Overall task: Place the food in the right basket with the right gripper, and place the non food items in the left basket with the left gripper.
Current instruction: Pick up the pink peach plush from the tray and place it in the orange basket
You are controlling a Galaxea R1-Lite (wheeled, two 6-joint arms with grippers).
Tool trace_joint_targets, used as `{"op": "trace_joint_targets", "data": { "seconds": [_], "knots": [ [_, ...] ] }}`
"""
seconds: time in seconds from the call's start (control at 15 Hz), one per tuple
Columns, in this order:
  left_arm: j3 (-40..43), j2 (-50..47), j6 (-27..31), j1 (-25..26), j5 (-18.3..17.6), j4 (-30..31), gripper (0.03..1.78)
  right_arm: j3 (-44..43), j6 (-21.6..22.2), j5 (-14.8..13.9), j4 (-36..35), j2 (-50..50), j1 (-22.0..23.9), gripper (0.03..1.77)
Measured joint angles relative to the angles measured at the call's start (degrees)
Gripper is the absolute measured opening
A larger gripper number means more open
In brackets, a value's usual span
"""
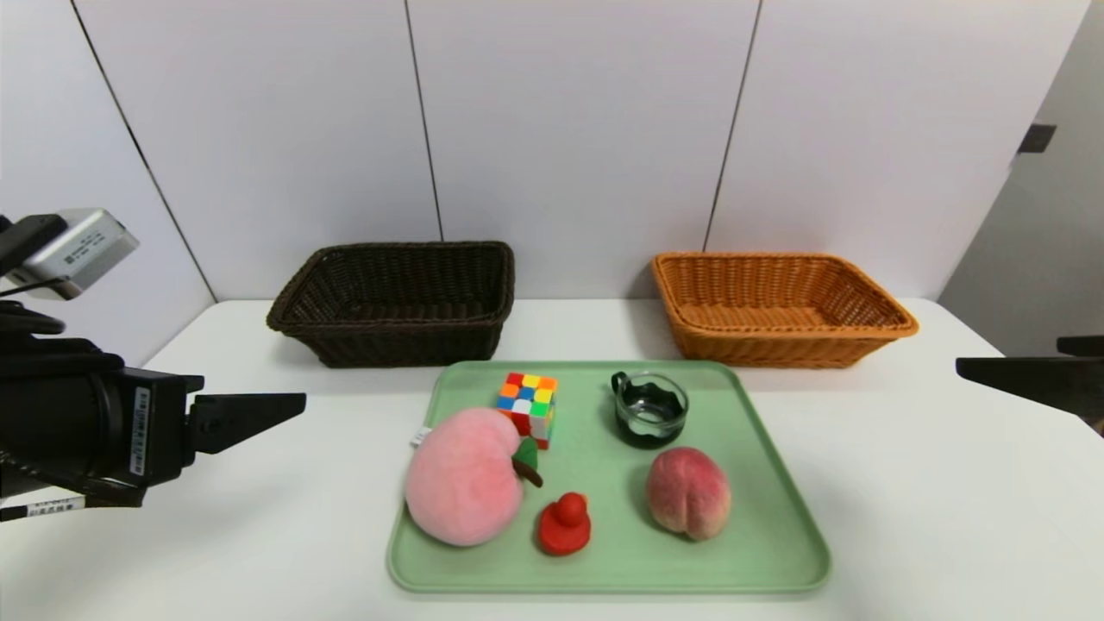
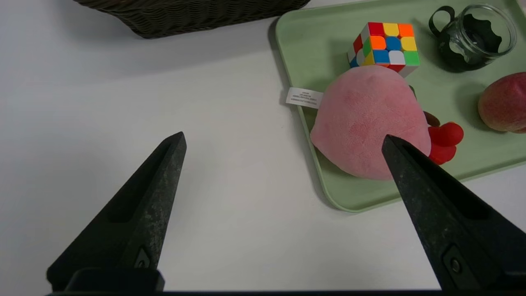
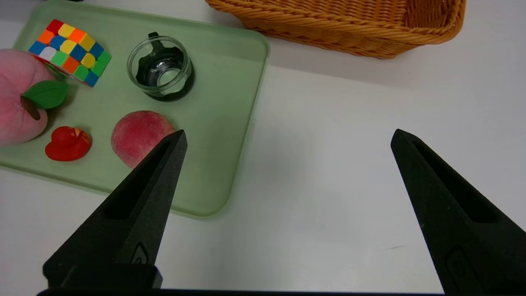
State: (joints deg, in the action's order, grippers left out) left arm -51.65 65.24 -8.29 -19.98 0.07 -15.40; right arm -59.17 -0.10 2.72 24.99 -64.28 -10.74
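Both arms hang over the white table with nothing in them. The left gripper has its fingers spread wide and released; one finger's tip lines up in front of the pink plush peach, which lies just beyond it on the near-left corner of the green tray. The Rubik's cube touches the plush on its far side, and the red rubber duck sits just beside it. The dark brown basket stands well beyond the left fingers.

The right gripper is likewise released and empty, its fingers wide. The real peach, the only food I can make out, rests just past the inner finger, with the glass jar farther on. The orange basket stands beyond the fingers, apart from the tray.

Nothing is sorted yet; this looks like the approach. To do it well, I would bring the right fingers down either side of the peach's widest part, clear of the jar, and close gently so it doesn't roll. The left should straddle the plush without nudging the cube or duck.
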Motion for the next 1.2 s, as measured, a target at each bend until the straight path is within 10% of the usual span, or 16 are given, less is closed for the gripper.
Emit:
{"op": "trace_joint_targets", "data": {
  "seconds": [0.73,1.2],
  "knots": [
    [1.0,1.12,-0.44,-0.9,2.23,-1.66,1.69,-8.68,0.5,1.88,0.59,-13.09,-13.9,1.71],
    [1.02,1.34,-0.88,0.96,2.93,-3.69,1.69,-23.74,0.3,8.05,0.94,-28.57,-26.16,1.71]
  ]
}}
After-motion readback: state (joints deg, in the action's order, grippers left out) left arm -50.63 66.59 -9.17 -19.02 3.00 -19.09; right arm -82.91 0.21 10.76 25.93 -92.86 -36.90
